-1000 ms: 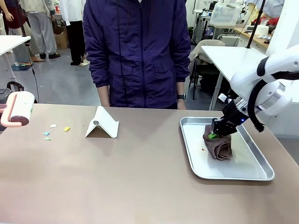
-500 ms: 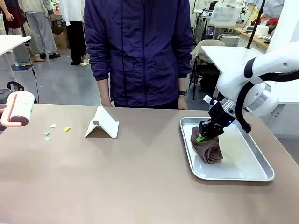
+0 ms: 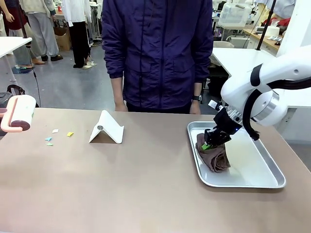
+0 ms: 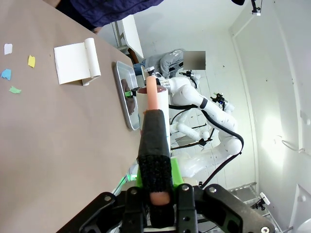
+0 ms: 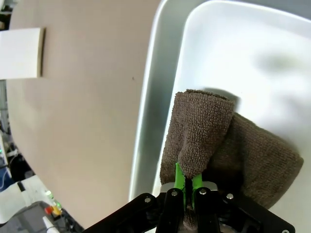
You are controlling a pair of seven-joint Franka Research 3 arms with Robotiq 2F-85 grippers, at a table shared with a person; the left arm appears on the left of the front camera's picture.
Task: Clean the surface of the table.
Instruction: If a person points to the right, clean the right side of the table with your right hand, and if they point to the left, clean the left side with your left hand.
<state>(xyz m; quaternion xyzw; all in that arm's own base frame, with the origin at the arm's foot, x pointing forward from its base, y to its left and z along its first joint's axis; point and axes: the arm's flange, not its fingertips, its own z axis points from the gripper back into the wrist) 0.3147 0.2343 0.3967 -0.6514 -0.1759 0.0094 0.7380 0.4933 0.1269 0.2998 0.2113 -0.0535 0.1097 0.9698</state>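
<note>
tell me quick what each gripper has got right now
left gripper: closed, holding the lint roller by its pink handle
right gripper: closed, pinching the brown towel in the metal tray

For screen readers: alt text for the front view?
The right gripper is shut on a brown cloth in a metal tray at the right of the tan table. At left are coloured paper scraps, a white folded stand and a lint roller; a person in a blue jacket stands opposite.

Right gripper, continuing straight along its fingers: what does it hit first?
The right gripper, shut on the brown cloth, points down into the metal tray. It would probably press the cloth onto the tray's floor near its left rim first, though exact depth is unclear.
</note>
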